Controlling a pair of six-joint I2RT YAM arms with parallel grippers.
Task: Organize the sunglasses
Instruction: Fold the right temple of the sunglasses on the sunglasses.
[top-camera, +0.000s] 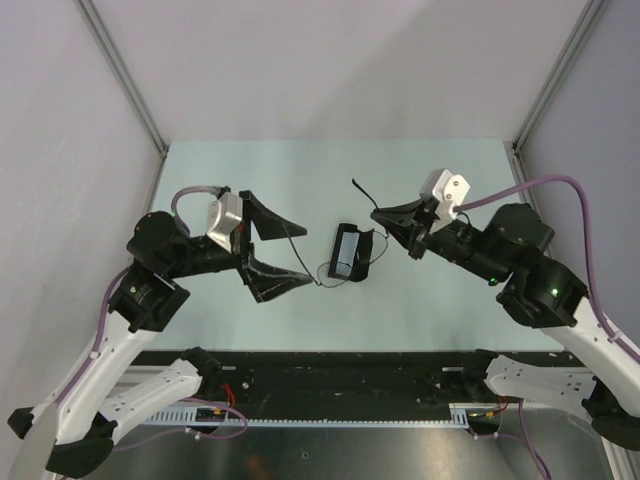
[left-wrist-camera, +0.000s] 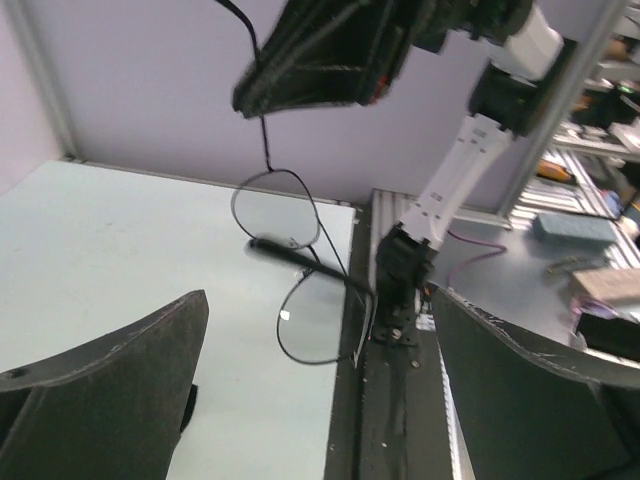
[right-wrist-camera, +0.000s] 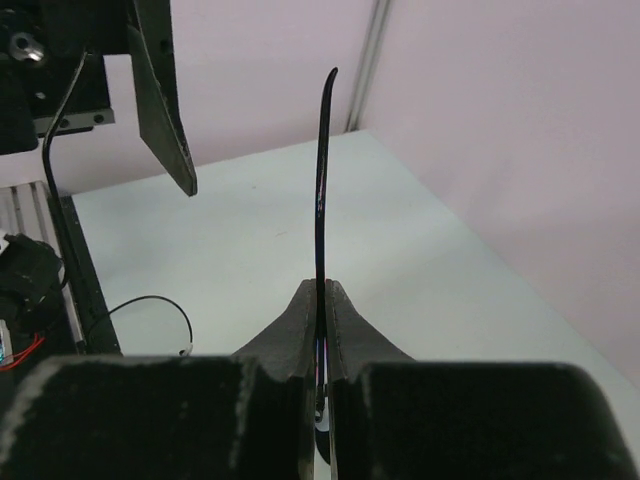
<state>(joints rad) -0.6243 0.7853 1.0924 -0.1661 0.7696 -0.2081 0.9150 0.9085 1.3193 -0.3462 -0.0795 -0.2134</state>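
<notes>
- Well, the pale green table was the biggest thing under me, walled in by plain light panels at the back and on both sides.
- My left arm reached in from the left and my right arm from the right, their tips facing each other over the middle of the table.
- My left gripper had its jaws spread wide apart and clear of the glasses. Its dark fingers framed the bottom corners of the left wrist view.
- My right gripper had its jaws pressed together on one slim temple arm of the sunglasses. That arm stood up from between the pads and curved at its tip.
- A black oblong case lay on the table between the two grippers, nearer to my right one.
- The sunglasses hung from my right gripper, in the space between my two grippers and high above the case. From the left wrist the two roundish lenses showed one above the other, with the second temple arm blurred across them.
- One wire-rimmed lens showed low on the left of my right wrist view, over the table.
- No part of the frame touched the table or the case.
</notes>
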